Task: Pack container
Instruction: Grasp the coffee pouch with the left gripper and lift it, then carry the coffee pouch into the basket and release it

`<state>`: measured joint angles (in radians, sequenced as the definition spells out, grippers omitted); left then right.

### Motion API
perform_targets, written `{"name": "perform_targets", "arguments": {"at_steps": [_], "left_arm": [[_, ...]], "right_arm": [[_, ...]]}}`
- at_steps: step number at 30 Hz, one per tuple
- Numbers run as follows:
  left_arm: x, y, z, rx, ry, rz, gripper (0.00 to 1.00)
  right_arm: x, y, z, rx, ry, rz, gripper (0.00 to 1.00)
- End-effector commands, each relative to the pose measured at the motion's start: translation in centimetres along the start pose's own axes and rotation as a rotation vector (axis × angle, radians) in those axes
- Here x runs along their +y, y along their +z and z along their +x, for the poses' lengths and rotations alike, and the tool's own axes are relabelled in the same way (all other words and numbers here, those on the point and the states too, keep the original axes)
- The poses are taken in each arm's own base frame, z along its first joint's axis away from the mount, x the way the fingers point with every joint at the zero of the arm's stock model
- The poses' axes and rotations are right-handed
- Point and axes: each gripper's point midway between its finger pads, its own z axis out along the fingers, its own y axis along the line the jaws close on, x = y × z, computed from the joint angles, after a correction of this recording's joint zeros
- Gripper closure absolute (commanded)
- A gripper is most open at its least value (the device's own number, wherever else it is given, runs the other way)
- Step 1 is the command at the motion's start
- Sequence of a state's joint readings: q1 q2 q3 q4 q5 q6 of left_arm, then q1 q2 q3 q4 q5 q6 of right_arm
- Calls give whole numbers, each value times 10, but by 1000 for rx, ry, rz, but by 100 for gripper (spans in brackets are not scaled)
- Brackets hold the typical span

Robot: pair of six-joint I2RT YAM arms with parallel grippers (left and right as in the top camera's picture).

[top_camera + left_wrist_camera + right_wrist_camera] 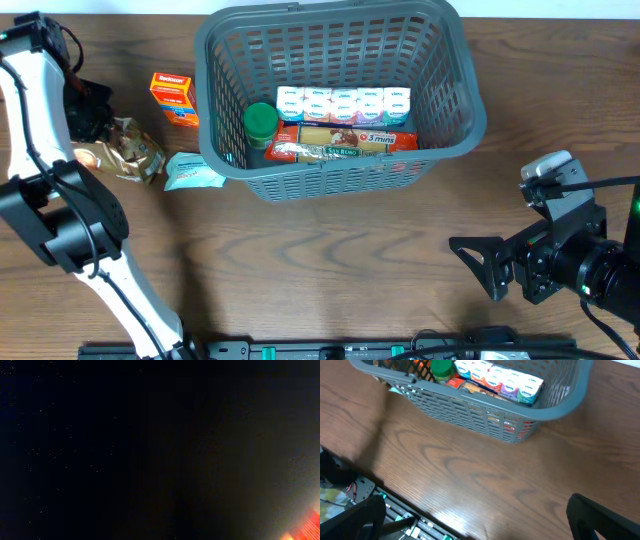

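Note:
The dark grey slatted basket (455,120) stands at the top middle of the table. It holds a green-lidded jar (261,121), a row of small white and teal cartons (345,103) and a pasta packet (325,149). The basket also shows in the right wrist view (470,407). My left gripper (88,108) is down at the far left, right against a gold bag (128,150). Its jaws are hidden, and the left wrist view is almost black. My right gripper (482,268) is open and empty high at the right, well away from the basket.
An orange box (173,97) and a pale teal pouch (190,172) lie left of the basket, next to the gold bag. A dark rail (330,350) with electronics runs along the table's front edge.

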<state>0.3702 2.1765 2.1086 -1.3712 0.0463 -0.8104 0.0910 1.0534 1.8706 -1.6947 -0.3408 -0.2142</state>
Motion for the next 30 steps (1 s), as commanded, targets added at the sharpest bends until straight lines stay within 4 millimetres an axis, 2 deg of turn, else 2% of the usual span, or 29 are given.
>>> {"name": "perform_targets", "arguments": {"at_steps": [1,5,9,11,15,18,23,30], "left_arm": [[18,-84,-13,-216,-12,83,94],[32,-145,-7,-337,-20,188,94],[30,-210,12,-481,97,344,94],[22,-240,28,-555,179,428,94],[-1,-304,71,-712,372,616,94],[-12,-335,103,-811,518,681,94],[-36,-361,159,-941,846,721,94],[-46,-359,239,-1058,1372,647,94]], "right_arm": [[2,0,0,1,6,-9,1],[2,0,0,1,6,-9,1],[2,0,0,1,6,-9,1],[2,0,0,1,5,-9,1],[2,0,0,1,6,-9,1],[2,0,0,1,6,-9,1],[2,0,0,1,5,-9,1],[2,0,0,1,6,-9,1]]}}
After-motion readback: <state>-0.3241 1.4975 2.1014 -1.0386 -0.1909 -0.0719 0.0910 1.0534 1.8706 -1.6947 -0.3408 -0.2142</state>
